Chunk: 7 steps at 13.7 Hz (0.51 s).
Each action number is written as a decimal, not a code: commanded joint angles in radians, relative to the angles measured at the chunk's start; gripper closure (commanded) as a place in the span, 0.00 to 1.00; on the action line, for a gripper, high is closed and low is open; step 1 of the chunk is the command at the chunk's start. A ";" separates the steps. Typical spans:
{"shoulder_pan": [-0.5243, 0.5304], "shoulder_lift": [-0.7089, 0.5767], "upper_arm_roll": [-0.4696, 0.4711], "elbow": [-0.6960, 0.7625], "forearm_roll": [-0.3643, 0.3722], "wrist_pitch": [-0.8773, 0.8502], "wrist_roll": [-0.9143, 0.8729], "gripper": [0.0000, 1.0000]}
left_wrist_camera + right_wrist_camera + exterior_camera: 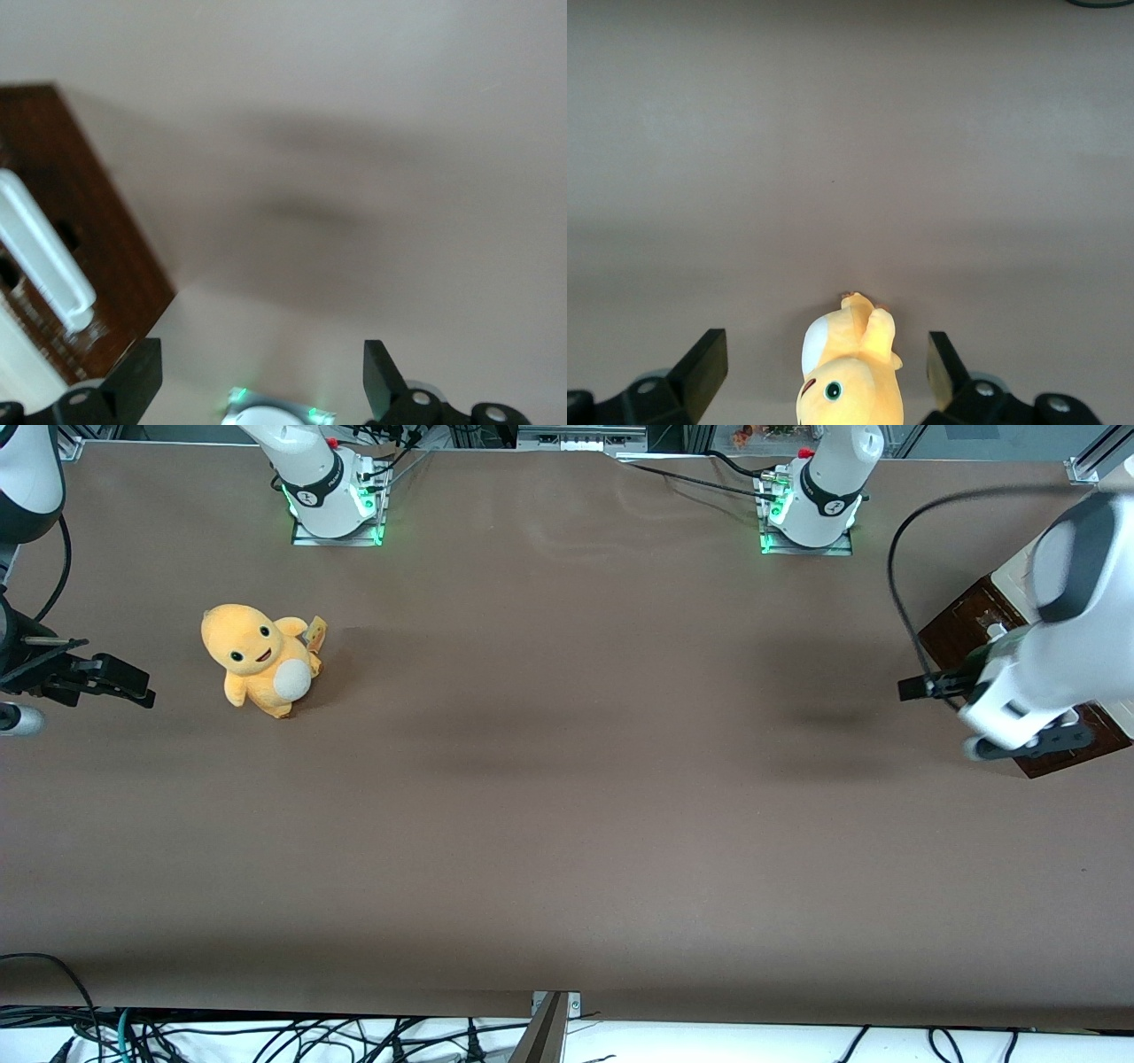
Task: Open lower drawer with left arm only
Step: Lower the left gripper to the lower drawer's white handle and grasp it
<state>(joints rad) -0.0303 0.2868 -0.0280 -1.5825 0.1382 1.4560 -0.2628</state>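
Note:
The lower drawer (961, 633) shows its dark brown wooden front at the working arm's end of the table. In the left wrist view that brown front (97, 221) carries a white bar handle (44, 252). The left arm (1054, 629) hangs over the drawer and hides much of it. Its gripper (926, 687) sits just off the brown front's edge, on the side toward the parked arm's end. In the wrist view the gripper (261, 376) is open, its black fingers (142, 376) wide apart over bare table. It is apart from the handle and holds nothing.
A yellow plush toy (261, 660) stands toward the parked arm's end and shows again (850, 372) in the right wrist view. The working arm's base (811, 505), lit green, is farther from the front camera. A cream-white panel (18, 363) adjoins the brown front.

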 commanded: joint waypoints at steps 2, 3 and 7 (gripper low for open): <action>-0.010 0.171 0.003 0.018 0.210 -0.092 -0.099 0.00; -0.002 0.208 0.007 0.018 0.248 -0.117 -0.124 0.00; 0.004 0.353 0.008 0.003 0.473 -0.209 -0.213 0.00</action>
<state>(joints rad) -0.0257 0.5784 -0.0182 -1.5936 0.5233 1.3028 -0.4283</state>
